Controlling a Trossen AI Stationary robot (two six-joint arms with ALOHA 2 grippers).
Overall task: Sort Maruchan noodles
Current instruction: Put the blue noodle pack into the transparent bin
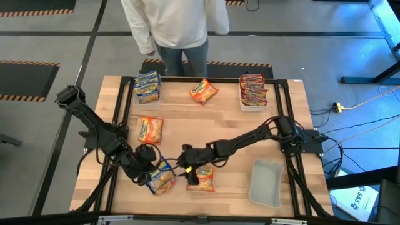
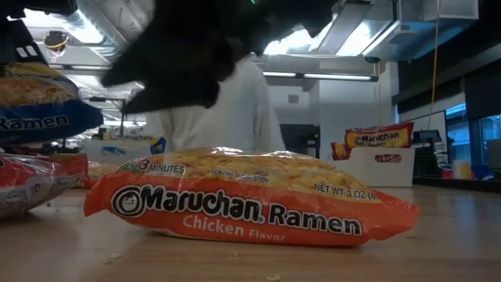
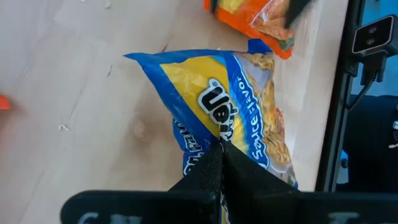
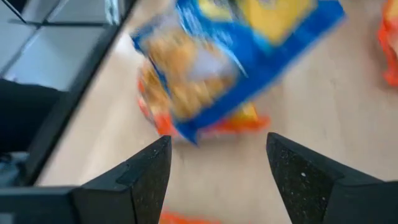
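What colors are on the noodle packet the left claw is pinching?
Blue and yellow packet, seen best in the left wrist view.

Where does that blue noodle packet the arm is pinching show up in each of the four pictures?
High view: blue packet near the table's front edge, left of centre, in the shut left gripper.
Low view: at the left edge, lifted off the table.
Left wrist view: centre, pinched between the fingers.
Right wrist view: upper middle, blurred, ahead of the open right gripper.
Shared landmark: the orange packet beside it.
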